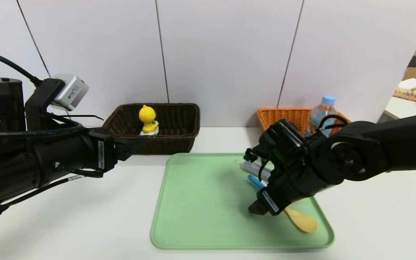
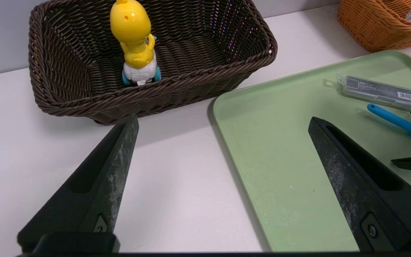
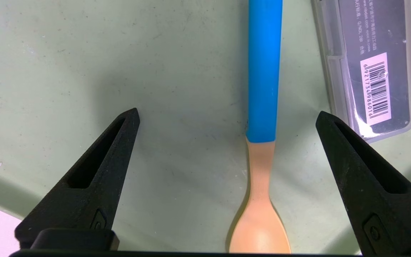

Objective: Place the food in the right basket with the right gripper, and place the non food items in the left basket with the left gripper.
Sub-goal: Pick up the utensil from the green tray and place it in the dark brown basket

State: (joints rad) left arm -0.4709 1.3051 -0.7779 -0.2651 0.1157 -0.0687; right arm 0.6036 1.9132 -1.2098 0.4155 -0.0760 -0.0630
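The right end effector hung spread and empty over the spoon, whose long axis ran between its fingers. The left end effector, also spread and empty, sat farther from the spoon.

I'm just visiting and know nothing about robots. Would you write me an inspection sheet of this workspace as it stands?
Surface: white table carrying a green tray.
Job's things: duck toy upright inside the dark basket; bottle in the orange basket; spoon and grey case lying apart on the tray.
Clutter: nothing seen on the table.
Grippers: left end effector open, empty, above the table before the dark basket; right end effector open, empty, pointing down over the spoon.
Cables: black cables along both arms.
Surroundings: white wall panels; side table with colourful items at far right.
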